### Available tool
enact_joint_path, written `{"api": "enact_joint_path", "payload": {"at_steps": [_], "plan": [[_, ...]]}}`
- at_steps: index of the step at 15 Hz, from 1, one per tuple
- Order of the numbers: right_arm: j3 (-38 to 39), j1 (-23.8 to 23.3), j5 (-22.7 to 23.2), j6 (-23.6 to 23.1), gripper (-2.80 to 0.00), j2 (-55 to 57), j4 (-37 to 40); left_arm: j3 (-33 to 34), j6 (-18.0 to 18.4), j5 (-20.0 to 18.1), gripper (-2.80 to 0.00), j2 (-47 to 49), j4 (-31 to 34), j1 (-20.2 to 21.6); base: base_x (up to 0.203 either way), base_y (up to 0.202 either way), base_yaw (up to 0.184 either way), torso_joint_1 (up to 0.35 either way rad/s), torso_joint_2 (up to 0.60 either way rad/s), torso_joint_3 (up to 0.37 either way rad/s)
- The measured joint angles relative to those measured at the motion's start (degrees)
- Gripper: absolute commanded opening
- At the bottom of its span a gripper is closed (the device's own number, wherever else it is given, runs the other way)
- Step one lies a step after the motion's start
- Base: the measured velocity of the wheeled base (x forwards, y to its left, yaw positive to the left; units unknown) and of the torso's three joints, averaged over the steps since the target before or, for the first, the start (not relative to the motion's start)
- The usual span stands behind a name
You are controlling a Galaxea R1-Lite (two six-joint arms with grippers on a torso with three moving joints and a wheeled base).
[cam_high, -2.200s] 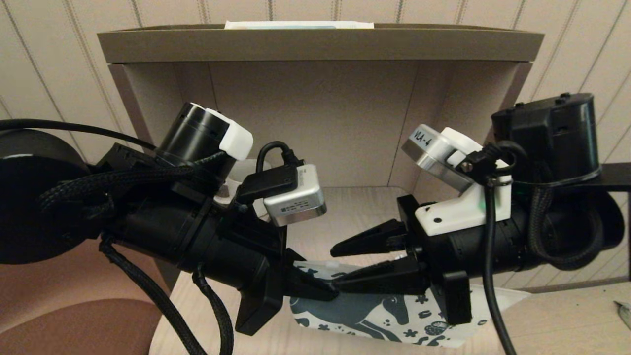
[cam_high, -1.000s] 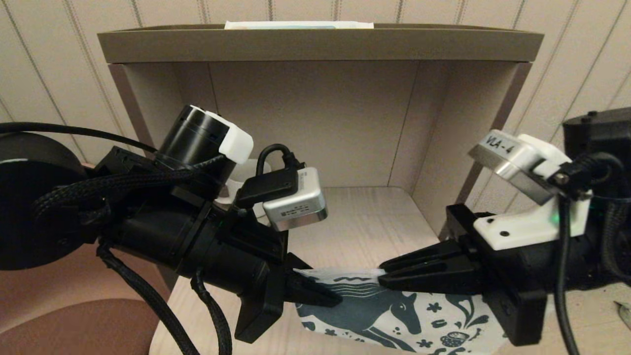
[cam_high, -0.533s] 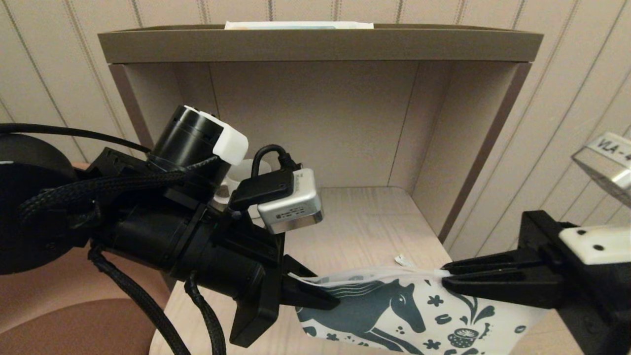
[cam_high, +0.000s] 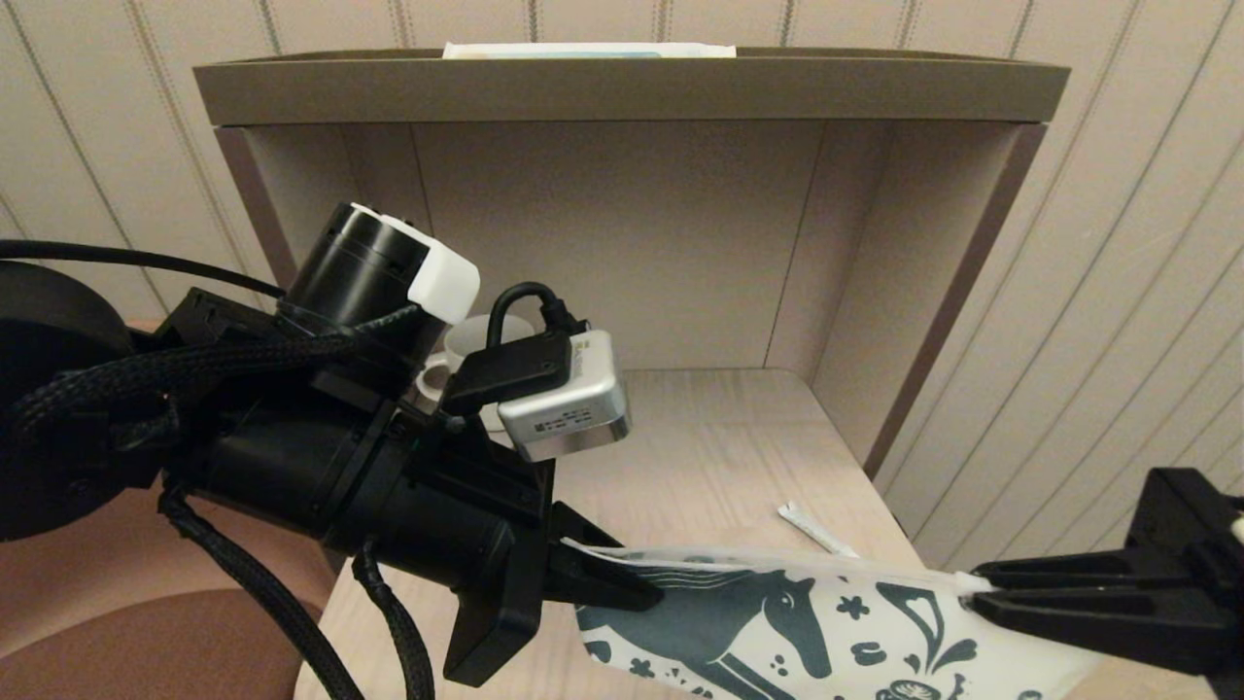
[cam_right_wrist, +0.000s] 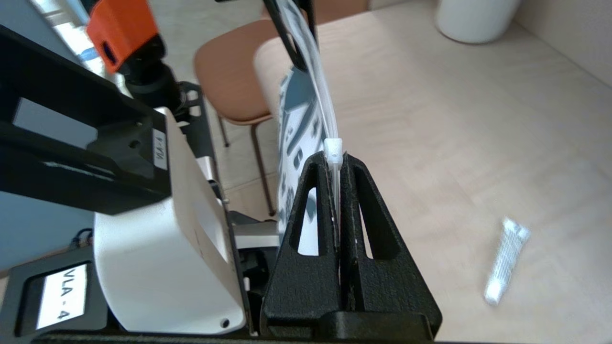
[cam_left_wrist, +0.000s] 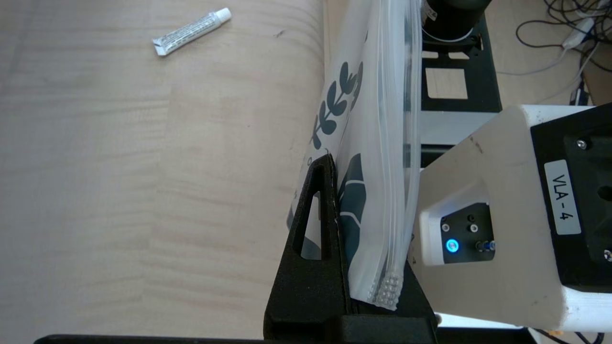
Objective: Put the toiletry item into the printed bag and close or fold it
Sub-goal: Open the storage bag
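The printed bag [cam_high: 816, 622] hangs stretched between both arms above the desk [cam_high: 700, 457]. The left pincer [cam_high: 622, 583] is clamped on one top corner; the right pincer [cam_high: 982, 598] is closed on the white slider [cam_right_wrist: 333, 149] at the far end, so the zip has probably been run open, though the mouth looks flat. The toiletry item [cam_high: 816, 530] lies loose on the desk behind the bag, its long axis slanting away to the left. Next, 1 pincer must release and fetch it.
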Motion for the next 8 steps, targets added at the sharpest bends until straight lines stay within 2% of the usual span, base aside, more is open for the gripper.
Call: {"api": "enact_joint_path", "payload": {"at_steps": [3, 8], "plan": [[1.59, -3.33, 0.61, -0.07, -2.80, -2.26, -0.02, 0.44, 0.02, -0.06, -2.80, 0.02, -0.08, 0.00, 0.000, 0.000, 0.000, 0.000, 0.00, 0.000], [2.08, -6.04, 0.82, 0.11, -2.80, -4.93, 0.09, 0.96, 0.13, -0.12, -2.80, 0.05, -0.06, 0.63, 0.000, 0.000, 0.000, 0.000, 0.00, 0.000]]}}
